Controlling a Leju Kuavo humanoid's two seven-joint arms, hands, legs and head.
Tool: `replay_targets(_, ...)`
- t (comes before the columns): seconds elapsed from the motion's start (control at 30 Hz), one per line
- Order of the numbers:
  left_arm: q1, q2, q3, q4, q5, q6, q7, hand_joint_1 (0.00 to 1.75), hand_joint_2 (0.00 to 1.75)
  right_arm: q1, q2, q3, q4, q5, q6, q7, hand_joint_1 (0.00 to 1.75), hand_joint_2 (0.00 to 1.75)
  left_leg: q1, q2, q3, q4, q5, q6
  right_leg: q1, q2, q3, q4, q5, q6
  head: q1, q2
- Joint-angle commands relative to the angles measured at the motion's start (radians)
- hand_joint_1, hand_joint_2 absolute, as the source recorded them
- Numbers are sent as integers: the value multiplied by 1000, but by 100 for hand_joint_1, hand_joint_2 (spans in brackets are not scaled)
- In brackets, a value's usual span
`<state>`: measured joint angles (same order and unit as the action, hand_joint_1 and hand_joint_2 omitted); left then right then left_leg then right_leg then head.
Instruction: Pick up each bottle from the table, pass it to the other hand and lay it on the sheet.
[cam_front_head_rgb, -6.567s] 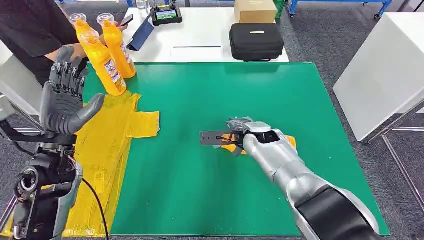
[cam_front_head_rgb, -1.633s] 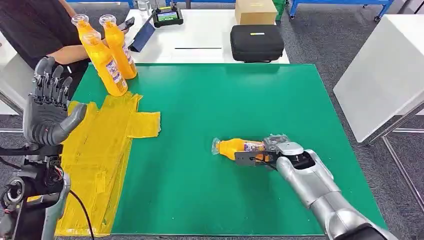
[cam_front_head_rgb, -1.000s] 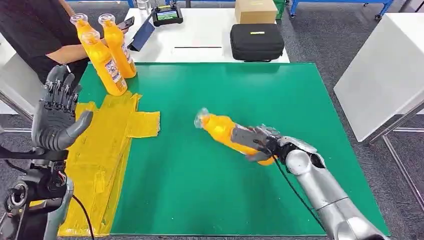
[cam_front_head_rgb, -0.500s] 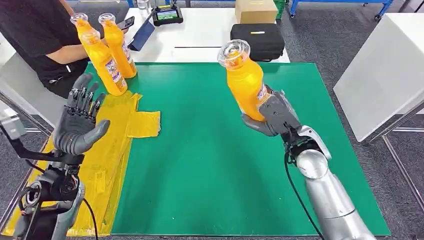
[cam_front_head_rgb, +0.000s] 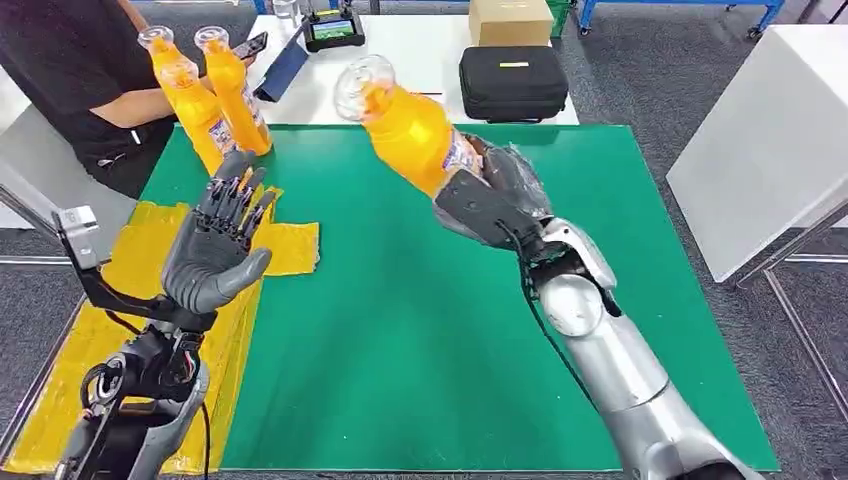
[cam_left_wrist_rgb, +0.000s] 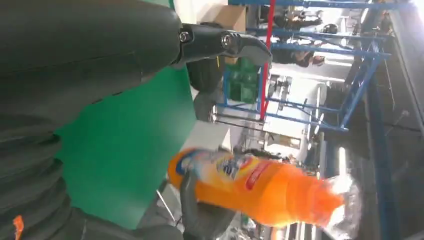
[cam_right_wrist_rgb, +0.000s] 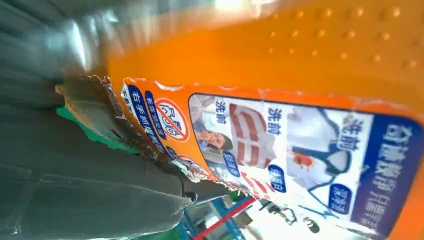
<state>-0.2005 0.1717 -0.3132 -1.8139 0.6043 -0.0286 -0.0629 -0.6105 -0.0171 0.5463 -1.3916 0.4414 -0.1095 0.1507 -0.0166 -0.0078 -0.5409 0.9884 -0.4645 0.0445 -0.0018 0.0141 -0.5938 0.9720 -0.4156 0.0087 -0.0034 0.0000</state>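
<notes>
One bottle clamped in my right hand; left hand fingers spread, handover pending; sheet bare.

a green table carries a yellow sheet along its left edge, and three orange bottles stand upright at the far left corner.

The held bottle hides the right hand's fingers partly

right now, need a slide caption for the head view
Right hand holds an orange bottle tilted above the green mat, toward the open left hand.
</notes>
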Motion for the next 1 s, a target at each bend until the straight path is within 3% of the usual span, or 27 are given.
replay_targets(0.03,-55,15,-98,-26,1,41,-1,0,175,-169,85,144,114,-6,26,67,175,175,1,2,1,2,-2,-4,1,1,1,2,-1,0,0,0)
replay_targets(0.63,-58,16,-104,-24,-1,48,0,0,175,-167,83,149,114,-10,24,72,175,175,1,0,3,1,-2,-5,1,-2,4,0,-1,0,1,0)
replay_targets(1.0,-51,6,-131,-99,-82,139,-44,0,175,-159,197,272,66,-3,77,141,175,175,1,1,2,1,-2,-4,1,0,2,0,-2,0,0,0)
